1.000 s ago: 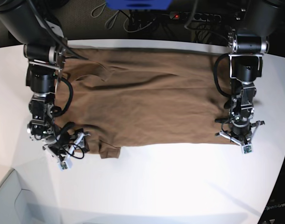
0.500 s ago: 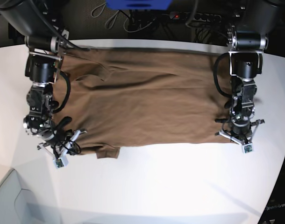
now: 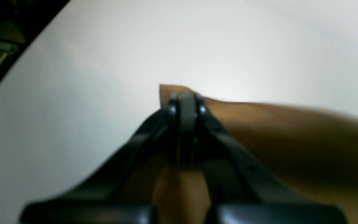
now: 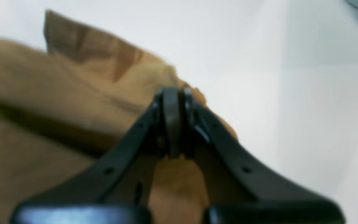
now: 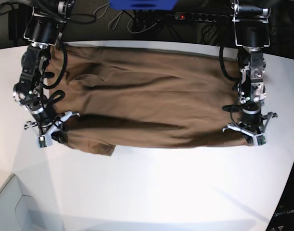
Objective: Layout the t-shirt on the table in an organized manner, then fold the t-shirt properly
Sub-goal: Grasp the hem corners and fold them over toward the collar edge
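Right end effector (image 5: 46,136) newly clamped, t-shirt (image 5: 147,96) hem raised.

The base view looks straight down on the whole desk (image 5: 152,183) from above; each wrist view sits close behind its own claw — all share the t-shirt (image 5: 152,106).

Soft matt brown cloth t-shirt (image 5: 152,106), smooth glossy white table (image 5: 161,192), black plastic-looking hands

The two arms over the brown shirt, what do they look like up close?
Both are black stacked cylinders with silver metal joints and looping black cables. The left gripper and right gripper end in slim black fingers, with pale brackets at the wrist.
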{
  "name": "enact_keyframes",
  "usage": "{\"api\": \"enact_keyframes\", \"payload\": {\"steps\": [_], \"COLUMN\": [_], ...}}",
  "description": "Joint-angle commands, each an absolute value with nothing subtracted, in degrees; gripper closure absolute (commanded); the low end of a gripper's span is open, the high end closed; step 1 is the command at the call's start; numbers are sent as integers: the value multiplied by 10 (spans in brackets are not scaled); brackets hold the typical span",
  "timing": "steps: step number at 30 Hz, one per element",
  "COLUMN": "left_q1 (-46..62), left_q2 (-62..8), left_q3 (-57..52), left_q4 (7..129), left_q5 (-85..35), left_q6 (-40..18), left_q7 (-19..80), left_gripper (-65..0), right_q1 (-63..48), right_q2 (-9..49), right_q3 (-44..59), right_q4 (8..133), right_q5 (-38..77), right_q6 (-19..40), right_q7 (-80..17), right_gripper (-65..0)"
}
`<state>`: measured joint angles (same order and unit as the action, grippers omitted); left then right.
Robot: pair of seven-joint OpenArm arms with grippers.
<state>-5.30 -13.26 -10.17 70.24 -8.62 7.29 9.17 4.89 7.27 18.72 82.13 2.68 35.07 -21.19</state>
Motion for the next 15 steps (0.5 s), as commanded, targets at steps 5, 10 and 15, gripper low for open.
{"api": "enact_keyframes", "payload": {"steps": [5, 10, 15], "left_q1": [-35, -12, 46], "left_q2": [-120, -119, -115], "left_q3": [-153, -158, -159], "left_q4": [750, 771, 838], "left_q5": [-83, -83, -103], "left_q6": [74, 74, 74], "left_q7": [69, 69, 69], "left_gripper": [-1, -1, -1], "right_q1": [6, -37, -95], "right_q2": [77, 77, 77], "right_q3": [205, 205, 206], "right_q4": [869, 911, 971], "right_q5": [80, 122, 166], "right_q6": [355, 355, 355], "right_q7": [-192, -192, -191], "right_gripper": [0, 0, 0]}}
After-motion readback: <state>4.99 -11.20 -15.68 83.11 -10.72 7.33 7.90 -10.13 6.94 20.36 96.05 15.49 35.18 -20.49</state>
